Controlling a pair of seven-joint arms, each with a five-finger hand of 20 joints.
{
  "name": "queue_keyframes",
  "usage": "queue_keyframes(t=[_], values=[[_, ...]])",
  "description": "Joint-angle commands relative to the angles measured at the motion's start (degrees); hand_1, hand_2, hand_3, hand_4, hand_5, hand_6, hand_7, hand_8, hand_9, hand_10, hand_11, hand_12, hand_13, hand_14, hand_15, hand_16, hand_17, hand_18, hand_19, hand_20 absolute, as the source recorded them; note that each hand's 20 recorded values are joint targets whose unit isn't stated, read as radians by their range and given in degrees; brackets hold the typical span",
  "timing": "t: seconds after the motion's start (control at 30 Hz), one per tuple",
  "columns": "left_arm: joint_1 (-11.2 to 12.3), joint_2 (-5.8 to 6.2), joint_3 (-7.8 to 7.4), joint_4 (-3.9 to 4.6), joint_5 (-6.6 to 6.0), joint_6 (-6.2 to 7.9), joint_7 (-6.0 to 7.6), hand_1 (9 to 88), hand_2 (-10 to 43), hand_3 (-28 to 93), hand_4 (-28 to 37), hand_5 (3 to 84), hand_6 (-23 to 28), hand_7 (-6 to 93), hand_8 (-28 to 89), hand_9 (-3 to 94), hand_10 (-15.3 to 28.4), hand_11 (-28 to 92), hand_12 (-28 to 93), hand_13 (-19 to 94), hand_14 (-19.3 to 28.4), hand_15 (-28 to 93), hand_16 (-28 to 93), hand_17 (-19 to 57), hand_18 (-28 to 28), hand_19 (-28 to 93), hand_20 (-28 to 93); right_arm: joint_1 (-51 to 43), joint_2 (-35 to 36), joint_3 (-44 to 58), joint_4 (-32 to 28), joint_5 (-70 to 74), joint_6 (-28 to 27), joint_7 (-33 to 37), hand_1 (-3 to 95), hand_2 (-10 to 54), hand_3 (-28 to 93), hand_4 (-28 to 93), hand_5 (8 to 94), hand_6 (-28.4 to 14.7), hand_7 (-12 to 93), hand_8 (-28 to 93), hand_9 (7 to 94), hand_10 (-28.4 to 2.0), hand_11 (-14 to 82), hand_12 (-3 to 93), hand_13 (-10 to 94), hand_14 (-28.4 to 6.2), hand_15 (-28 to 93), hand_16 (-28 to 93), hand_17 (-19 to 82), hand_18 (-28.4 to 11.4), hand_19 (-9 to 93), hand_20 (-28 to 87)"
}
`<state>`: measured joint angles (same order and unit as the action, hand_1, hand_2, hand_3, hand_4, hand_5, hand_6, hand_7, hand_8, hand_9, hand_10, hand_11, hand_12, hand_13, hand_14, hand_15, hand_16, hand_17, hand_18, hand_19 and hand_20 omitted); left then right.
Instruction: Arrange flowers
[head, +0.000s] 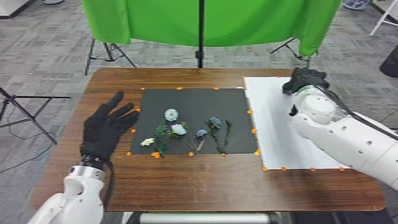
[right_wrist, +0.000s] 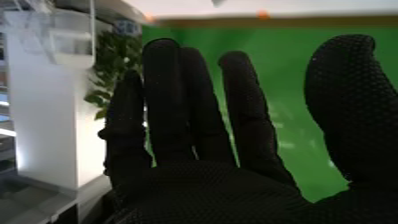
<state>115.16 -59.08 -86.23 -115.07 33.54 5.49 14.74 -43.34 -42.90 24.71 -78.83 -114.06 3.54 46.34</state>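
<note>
My right hand (head: 306, 80) is over the far right corner of the white sheet (head: 282, 125), its fingers straight and the thumb held wide of them, gripping nothing. My left hand (head: 108, 126) is just beside the dark mat (head: 200, 96), on its left, with the fingers spread and open.

The flowers lie on that mat, mostly on its near half: a white bloom (head: 171, 114) farthest from me, another white bloom (head: 179, 129) nearer, a cream flower (head: 147, 142) at the near left, and green leaves (head: 161, 132) among them. To the right of these are two blue-grey blooms, one nearer (head: 201, 133) and one farther (head: 214, 121), then a thin green stem (head: 227, 134).

Beneath everything is the brown wooden counter (head: 204, 190). Orange tabs (head: 258, 152) dot the borders of mat and sheet, which sit side by side.

Beyond the far edge, a green cloth (head: 142, 20) hangs on a black stand (head: 201, 52) over grey carpet (head: 44, 75). Past my right fingers, the wrist view shows a white column (right_wrist: 53, 110) and a leafy plant (right_wrist: 114, 60).

For moving, I have a broad band of wood between mat and near edge, a narrower one at the far side, and dark surface beyond the blooms. My right forearm crosses the counter's right edge.
</note>
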Motion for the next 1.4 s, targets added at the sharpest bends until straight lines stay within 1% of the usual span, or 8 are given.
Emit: queue_keyframes(t=[0.03, 0.17, 0.37, 0.6, 0.7, 0.9, 1.07, 1.4], values=[[-0.2, -1.06, 0.80, 0.22, 0.99, -1.37, -1.40, 20.6, 8.1, 77, -28.3, 35.1, 5.3, 10.6, -10, 33.7, 18.6, 20, 10, 23, 27.9, 47, -8, -6.9, 28.4, 52, 28, 1.6, -2.9, -1.6, 4.3, -0.3, -4.2, 1.2, 30.8, -9.5, 83, -28, 43.7, 2.5, 14, -13, 47.7, -16.2, 18.7, 13.3, 41, -15.0, 66, 7, 14, -21.6, 75, 44], [-1.1, -1.19, 1.29, 0.41, 1.20, -1.80, -1.82, 20.6, 8.1, 77, -28.3, 35.0, 5.3, 10.5, -10, 33.7, 18.6, 20, 10, 24, 28.0, 47, -8, -6.8, 28.4, 52, 29, 4.2, -4.2, -3.5, 6.7, -0.3, -4.3, 2.3, 30.8, -9.5, 83, -28, 37.6, 2.7, 14, -13, 45.1, -16.6, 17.4, 13.4, 39, -15.2, 65, 6, 13, -21.7, 75, 43], [-1.8, -0.05, 2.16, 0.25, 0.84, -1.81, 0.31, 20.7, 8.1, 77, -28.3, 34.8, 5.5, 10.4, -10, 33.6, 18.6, 20, 10, 24, 27.9, 47, -8, -6.8, 28.4, 51, 30, 7.0, -5.2, -5.6, 8.8, 0.1, -7.1, -0.3, 31.6, -9.5, 82, -28, 36.6, 4.5, 15, -14, 46.0, -16.1, 17.3, 13.6, 41, -14.9, 64, 6, 13, -22.0, 76, 43], [-1.4, 0.05, 2.08, 0.17, 0.45, -1.66, 1.34, 20.7, 8.0, 77, -28.3, 34.8, 5.5, 10.5, -10, 33.5, 18.8, 20, 10, 23, 28.0, 47, -8, -6.7, 28.4, 51, 30, 4.8, -5.7, -6.3, 9.0, -3.8, -9.1, -1.2, 43.3, -9.5, 75, -28, 66.9, 7.9, 15, -10, 69.6, -7.3, 18.3, 15.2, 61, -7.7, 59, 14, 18, -21.8, 76, 45], [-0.7, -0.33, 1.40, 0.01, 0.41, -1.46, 1.16, 20.7, 8.1, 77, -28.3, 34.7, 5.5, 10.6, -10, 33.5, 18.7, 20, 10, 23, 28.0, 47, -8, -6.7, 28.4, 51, 31, 4.1, -5.6, -7.1, 8.6, -4.7, -5.9, -1.5, 53.7, -9.5, 63, -28, 82.6, 7.8, 14, -3, 86.2, -4.4, 8.7, 27.9, 70, -3.6, 57, 23, 22, -20.3, 79, 45], [2.4, -1.10, -0.22, -1.04, 0.12, -0.48, 1.07, 20.6, 8.0, 77, -28.3, 34.7, 5.6, 10.6, -10, 33.5, 18.7, 20, 10, 23, 27.9, 47, -8, -6.7, 28.4, 50, 31, 3.2, -4.7, -8.0, 7.5, -7.8, 1.0, -2.5, 58.7, -9.5, 59, -28, 87.5, 7.0, 14, -1, 93.4, -4.2, 11.0, 32.2, 74, -1.8, 63, 24, 26, -18.7, 82, 45], [4.2, -1.62, -1.32, -1.47, 0.08, 0.29, 1.14, 20.6, 8.0, 77, -28.3, 34.8, 5.7, 10.5, -10, 33.5, 18.7, 20, 10, 23, 28.0, 47, -8, -6.6, 28.4, 50, 32, 0.2, -2.5, -5.3, 0.8, -9.1, 7.1, -3.3, 58.4, -9.5, 61, -28, 88.2, 6.1, 14, 0, 93.6, -4.6, 13.1, 32.2, 75, -1.8, 64, 24, 26, -18.4, 83, 45], [4.1, -4.25, -2.55, -1.30, 1.85, -0.72, -0.89, 20.7, 8.2, 77, -28.3, 34.7, 5.7, 10.7, -10, 33.6, 18.6, 20, 10, 23, 28.0, 47, -8, -6.6, 28.4, 50, 32, -17.9, -1.0, 8.9, -20.7, -12.9, 2.1, -6.2, 54.7, -9.5, 69, -28, 87.8, 3.7, 14, 1, 93.3, -5.8, 15.3, 34.0, 73, -3.3, 66, 25, 26, -19.6, 85, 45]])
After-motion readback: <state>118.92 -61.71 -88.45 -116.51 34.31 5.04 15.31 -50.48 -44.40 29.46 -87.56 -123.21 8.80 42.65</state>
